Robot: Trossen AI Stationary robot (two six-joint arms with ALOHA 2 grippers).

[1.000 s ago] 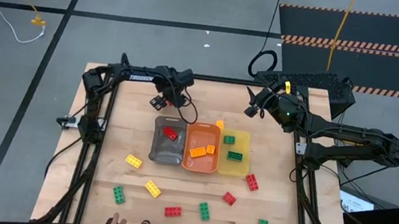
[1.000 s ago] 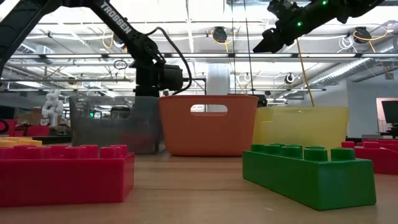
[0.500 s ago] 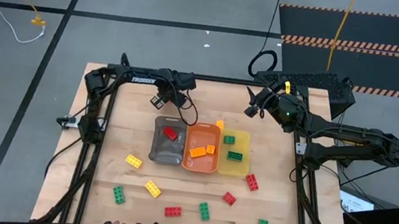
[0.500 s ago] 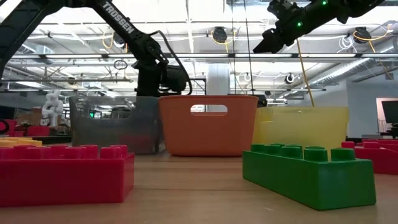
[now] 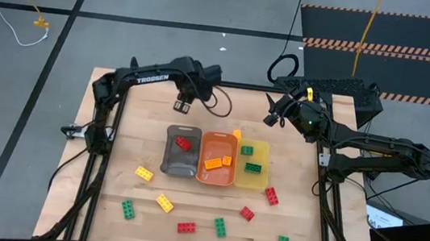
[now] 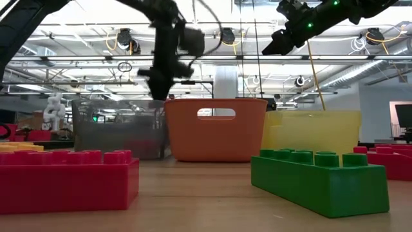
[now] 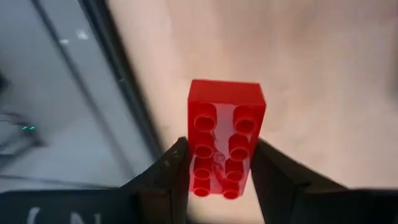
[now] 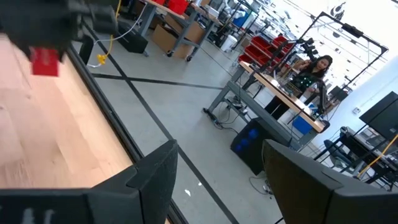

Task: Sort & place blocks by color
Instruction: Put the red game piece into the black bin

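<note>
My left gripper (image 5: 185, 101) hangs above the table's far part, behind the grey tray (image 5: 180, 165), shut on a red brick (image 7: 225, 112). The right wrist view shows that brick (image 8: 45, 62) from afar. My right gripper (image 5: 271, 115) waits open and high over the far right (image 8: 217, 180). One red brick (image 5: 184, 143) lies in the grey tray, two orange ones (image 5: 212, 164) in the orange tray (image 5: 215, 177), two green ones (image 5: 253, 167) in the yellow tray (image 5: 259, 178). Loose red (image 5: 186, 227), yellow (image 5: 165, 203) and green (image 5: 221, 227) bricks lie flat on the near table. My left gripper pinches the red brick between its two fingers (image 7: 168, 174), one on each long side, at the brick's end nearest the wrist (image 7: 214, 183). The fingers point down and the brick juts out across them. It is lifted clear, its studded face toward the wrist camera.
The three trays stand side by side at the table's middle. An orange brick (image 5: 237, 133) sits at the orange tray's far rim. In the low view a red brick (image 6: 64, 180) and a green one (image 6: 318, 177) lie close to the camera. Bare wood lies behind the trays.
My left gripper has risen from just behind the grey tray and swung toward the table's far edge, after shutting on the red brick. A person's hand at the near edge of the table has drawn back out of view. My right arm has kept still.
</note>
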